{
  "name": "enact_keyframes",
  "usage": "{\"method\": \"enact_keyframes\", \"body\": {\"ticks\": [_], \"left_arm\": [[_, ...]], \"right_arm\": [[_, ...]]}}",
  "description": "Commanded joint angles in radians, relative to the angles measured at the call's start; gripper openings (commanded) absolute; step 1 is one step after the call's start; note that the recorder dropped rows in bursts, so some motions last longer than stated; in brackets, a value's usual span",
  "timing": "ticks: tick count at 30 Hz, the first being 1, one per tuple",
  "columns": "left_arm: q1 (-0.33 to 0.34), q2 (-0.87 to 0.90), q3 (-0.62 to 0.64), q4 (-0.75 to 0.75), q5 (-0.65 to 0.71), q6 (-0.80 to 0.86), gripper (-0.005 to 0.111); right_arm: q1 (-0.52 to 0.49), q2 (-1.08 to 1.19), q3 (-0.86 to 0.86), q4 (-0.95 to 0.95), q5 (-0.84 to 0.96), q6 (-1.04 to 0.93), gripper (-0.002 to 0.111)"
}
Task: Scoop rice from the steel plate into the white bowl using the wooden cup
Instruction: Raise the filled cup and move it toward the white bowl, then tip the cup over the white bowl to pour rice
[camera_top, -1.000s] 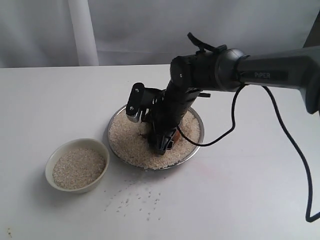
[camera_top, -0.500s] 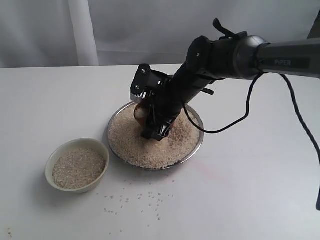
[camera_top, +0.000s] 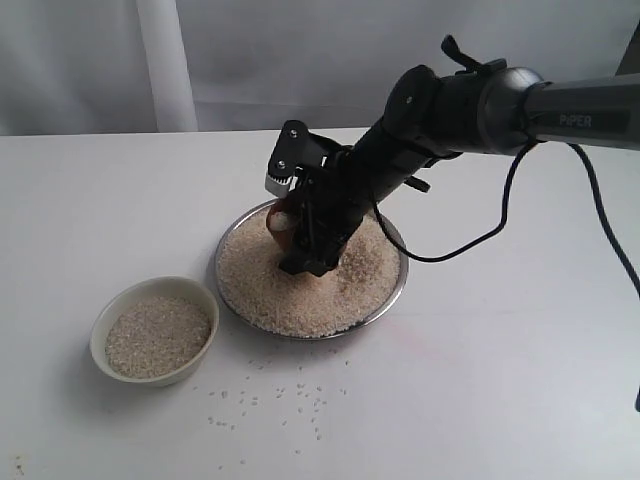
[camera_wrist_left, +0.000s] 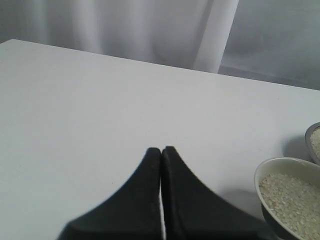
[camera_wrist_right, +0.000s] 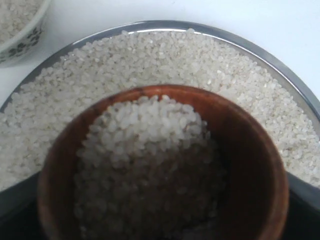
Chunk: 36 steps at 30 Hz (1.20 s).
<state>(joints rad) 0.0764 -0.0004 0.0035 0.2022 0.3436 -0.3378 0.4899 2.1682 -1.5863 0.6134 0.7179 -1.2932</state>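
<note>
The steel plate (camera_top: 399, 286) holds a wide bed of rice (camera_top: 262, 288). My right gripper (camera_top: 296, 242) is shut on the wooden cup (camera_top: 281, 226), which hangs over the plate's far left part. In the right wrist view the wooden cup (camera_wrist_right: 243, 134) is heaped with rice (camera_wrist_right: 145, 135), and dark fingers (camera_wrist_right: 14, 201) flank it above the steel plate (camera_wrist_right: 281, 65). The white bowl (camera_top: 96, 336) stands to the plate's front left, partly filled with rice. My left gripper (camera_wrist_left: 161, 149) is shut on nothing above bare table, beside the white bowl (camera_wrist_left: 266, 171).
Loose grains (camera_top: 282, 398) lie scattered on the white table in front of the plate. The right arm's black cable (camera_top: 470, 245) droops over the table to the plate's right. A pale curtain (camera_top: 165, 60) hangs behind the table.
The right gripper has lifted the cup out of the rice near the plate's front and carried it up and back toward the plate's far left. The cup now holds rice.
</note>
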Motion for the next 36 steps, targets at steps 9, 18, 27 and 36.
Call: {"method": "enact_keyframes", "body": {"ticks": [9,18,27,36], "left_arm": [[-0.006,0.000,-0.004,-0.006,-0.006,-0.002,0.000],[-0.006,0.000,-0.004,-0.006,-0.006,-0.002,0.000],[-0.006,0.000,-0.004,-0.006,-0.006,-0.002,0.000],[-0.006,0.000,-0.004,-0.006,-0.006,-0.002,0.000]], "right_arm": [[0.051,-0.118,0.002,-0.282,0.027,0.100,0.000],[0.210,-0.156,-0.100,-0.466,0.079,0.211,0.000],[0.413,-0.107,-0.191,-0.804,0.054,0.349,0.000],[0.521,-0.028,-0.191,-1.171,0.028,0.527,0.000]]}}
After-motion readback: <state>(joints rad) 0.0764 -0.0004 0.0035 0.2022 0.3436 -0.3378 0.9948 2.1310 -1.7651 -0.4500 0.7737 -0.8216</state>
